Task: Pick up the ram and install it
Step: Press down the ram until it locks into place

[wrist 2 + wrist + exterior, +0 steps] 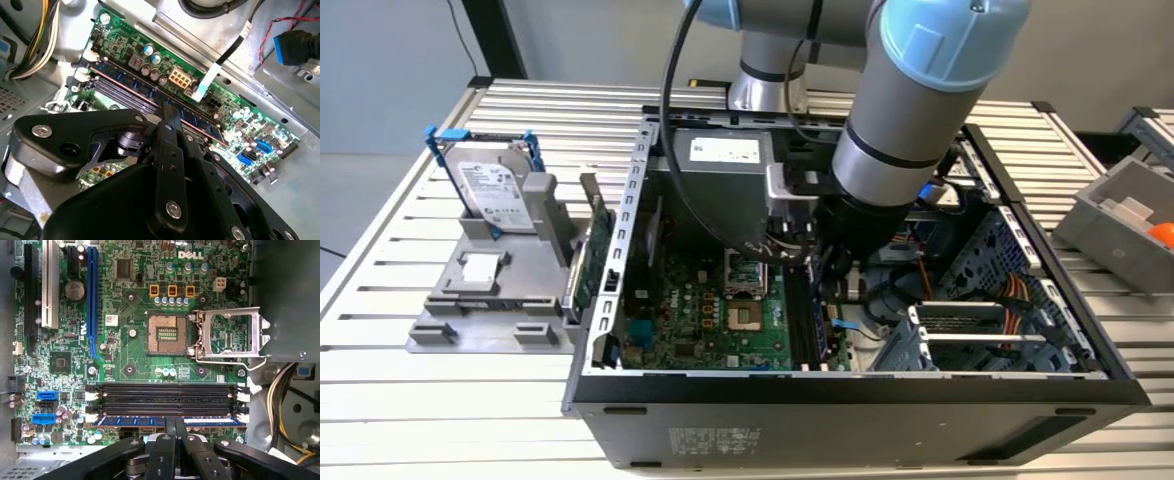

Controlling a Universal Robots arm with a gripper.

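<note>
Gripper (174,426): fingers pressed nearly together, pinching the top edge of the ram.
Ram (130,421): seated lengthwise in the outermost of the long memory slots (165,399) on the motherboard (130,355).
Writing: white lettering on board, left unread.

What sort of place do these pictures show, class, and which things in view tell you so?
Probably a robotics test bench for computer assembly. An open computer case lies on a slatted metal table, a hard drive waits in a grey fixture, and the gripper is at the ram on the motherboard.
</note>
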